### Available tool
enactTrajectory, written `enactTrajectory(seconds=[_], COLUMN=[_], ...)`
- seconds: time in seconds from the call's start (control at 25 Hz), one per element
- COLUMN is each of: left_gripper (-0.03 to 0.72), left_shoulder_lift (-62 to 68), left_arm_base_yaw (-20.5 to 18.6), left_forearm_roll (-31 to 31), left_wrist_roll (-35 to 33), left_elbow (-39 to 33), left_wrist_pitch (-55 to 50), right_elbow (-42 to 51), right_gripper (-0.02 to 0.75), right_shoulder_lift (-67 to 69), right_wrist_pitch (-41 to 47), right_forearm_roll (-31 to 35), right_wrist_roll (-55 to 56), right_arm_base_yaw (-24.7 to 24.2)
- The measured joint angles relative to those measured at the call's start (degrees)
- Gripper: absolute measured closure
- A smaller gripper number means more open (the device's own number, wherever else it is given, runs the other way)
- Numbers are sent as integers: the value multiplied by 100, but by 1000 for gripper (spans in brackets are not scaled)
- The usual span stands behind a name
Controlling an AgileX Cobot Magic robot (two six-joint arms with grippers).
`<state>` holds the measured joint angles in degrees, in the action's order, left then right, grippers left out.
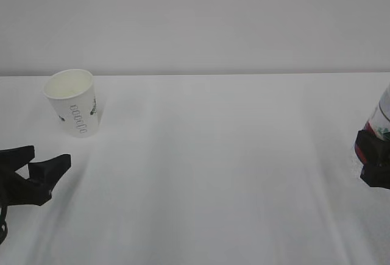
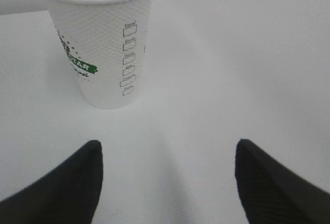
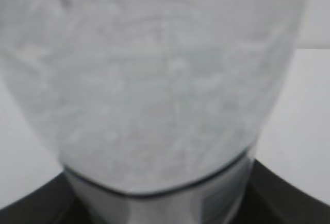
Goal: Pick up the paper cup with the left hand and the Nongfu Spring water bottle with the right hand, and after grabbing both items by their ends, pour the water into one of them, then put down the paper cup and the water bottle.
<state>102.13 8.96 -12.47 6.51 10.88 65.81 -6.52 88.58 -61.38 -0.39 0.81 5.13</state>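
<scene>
While the paper cup (image 1: 73, 109) stands upright on the white table (image 1: 231, 155) at the far left, the left hand (image 1: 47, 162) sits near it with jaws spread wide and empty — the cup lies ahead, untouched. At the right edge, the right hand (image 1: 373, 166) is clamped around the Nongfu Spring water bottle (image 1: 382, 119). By my reading the cup pickup is the step in hand; next, the left jaws must advance around the cup and close gently.

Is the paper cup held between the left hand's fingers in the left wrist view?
No, the paper cup stands free on the table, ahead of the open left hand.
</scene>
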Motion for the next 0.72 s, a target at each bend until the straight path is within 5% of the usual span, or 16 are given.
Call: enactTrajectory(seconds=[0.48,0.72], left_gripper=[98,7], left_shoulder_lift=[63,273], left_arm_base_yaw=[0,0], left_forearm_roll=[25,25], left_wrist_roll=[-498,-498], left_elbow=[155,264], left_wrist_pitch=[0,9], right_elbow=[3,3], right_gripper=[289,289], right_shoulder_lift=[0,0], right_wrist_pitch=[0,0], right_forearm_roll=[0,0], right_wrist_roll=[10,10], right_arm_base_yaw=[0,0])
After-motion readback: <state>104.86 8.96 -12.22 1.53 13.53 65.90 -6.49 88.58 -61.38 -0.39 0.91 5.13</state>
